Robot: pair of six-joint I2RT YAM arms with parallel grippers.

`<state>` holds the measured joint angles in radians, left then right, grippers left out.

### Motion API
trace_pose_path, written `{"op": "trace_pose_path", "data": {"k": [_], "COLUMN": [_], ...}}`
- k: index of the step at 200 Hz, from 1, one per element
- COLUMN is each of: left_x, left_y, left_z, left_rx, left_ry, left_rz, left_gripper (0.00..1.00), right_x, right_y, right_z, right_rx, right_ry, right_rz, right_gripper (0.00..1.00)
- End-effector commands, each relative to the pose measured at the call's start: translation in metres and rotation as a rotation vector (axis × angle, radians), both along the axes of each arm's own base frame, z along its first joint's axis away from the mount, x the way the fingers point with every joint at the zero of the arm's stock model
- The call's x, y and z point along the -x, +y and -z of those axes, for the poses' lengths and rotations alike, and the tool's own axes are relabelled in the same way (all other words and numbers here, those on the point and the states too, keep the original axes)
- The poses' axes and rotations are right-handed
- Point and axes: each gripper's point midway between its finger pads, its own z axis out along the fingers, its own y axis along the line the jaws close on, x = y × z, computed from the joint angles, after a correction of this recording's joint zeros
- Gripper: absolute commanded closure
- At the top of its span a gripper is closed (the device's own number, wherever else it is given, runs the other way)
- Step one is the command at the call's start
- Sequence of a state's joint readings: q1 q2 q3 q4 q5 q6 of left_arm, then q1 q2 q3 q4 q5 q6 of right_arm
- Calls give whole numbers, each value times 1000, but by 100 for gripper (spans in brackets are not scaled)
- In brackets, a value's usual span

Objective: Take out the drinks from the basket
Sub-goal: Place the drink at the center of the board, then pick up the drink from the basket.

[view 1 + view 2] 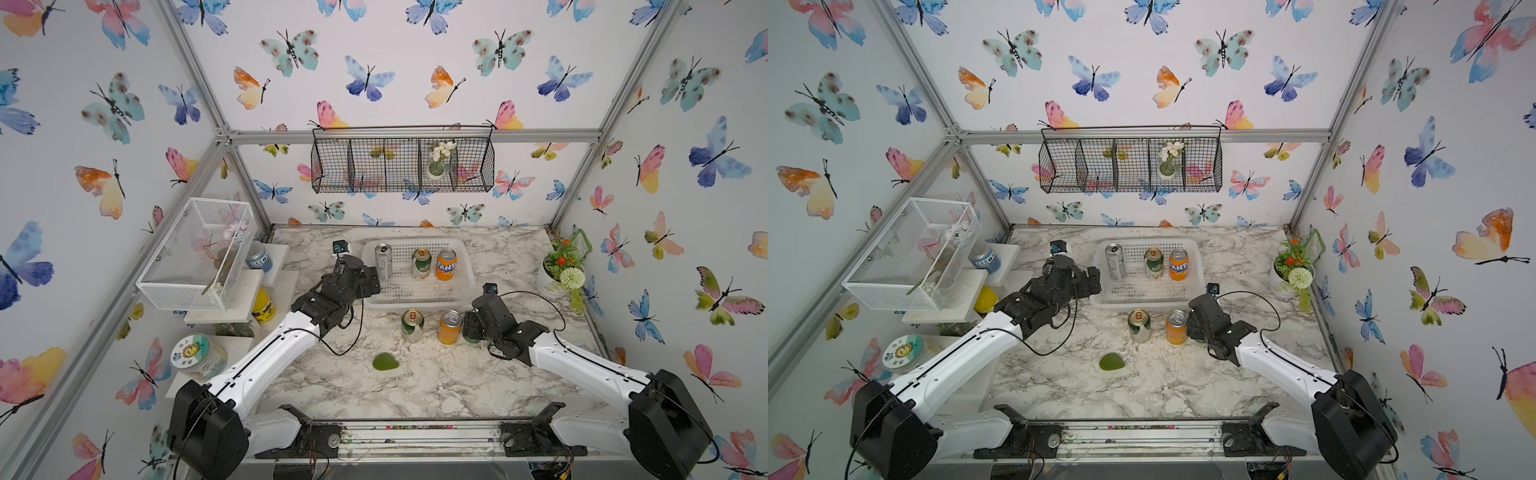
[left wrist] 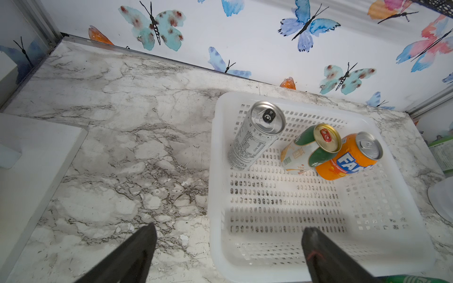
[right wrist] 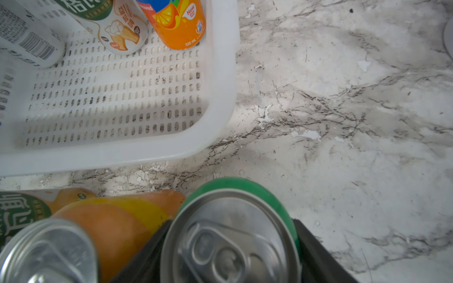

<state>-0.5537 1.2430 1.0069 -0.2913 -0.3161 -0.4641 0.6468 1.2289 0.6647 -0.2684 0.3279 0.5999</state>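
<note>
The white basket (image 1: 415,306) holds a silver can (image 1: 383,262), a green-and-cream can (image 1: 421,264) and an orange can (image 1: 446,264). In front on the bench (image 1: 415,386), a second cream can (image 1: 412,325) and second orange can (image 1: 449,328) stand beside the green can (image 3: 235,186) your right tool (image 3: 231,247) clamps. Your left tool (image 2: 230,232) gapes empty over the basket's rim.

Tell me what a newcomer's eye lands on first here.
Butterfly wallpaper covers the walls. Three cans stand in the white basket's far row: silver can, green-and-cream can, orange Fanta. In front, the right gripper is shut on a bright green can beside a second orange can and a second green-and-cream can on the marble table.
</note>
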Motion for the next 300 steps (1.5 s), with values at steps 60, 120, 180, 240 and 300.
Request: {"op": "trace_pose_path", "data": {"k": [60,120,180,240,300], "left_x": [0,1,0,-4,-30], "left_y": [-6,-9,-11,-20,-28], "left_z": [0,-3,-2,-2,-6], "left_rx": [10,26,22,49,48], "left_ry": [-6,-13,-9,8,17], "left_rz": [30,49,59,72,51], "left_gripper": [1,1,1,1,1], "right_x": [-9,-10,-19,-42,-66], "right_y": [3,-8,-11,13,44], "right_z": [-12,-28,-70,-112,-135], "right_rx": [-49,-30,-46,-41,-86], "right_ry": [-49,-87,-203,-293,-345], "right_rz": [36,82,92,-12,-91], "right_gripper": [16,10,9,7,6]}}
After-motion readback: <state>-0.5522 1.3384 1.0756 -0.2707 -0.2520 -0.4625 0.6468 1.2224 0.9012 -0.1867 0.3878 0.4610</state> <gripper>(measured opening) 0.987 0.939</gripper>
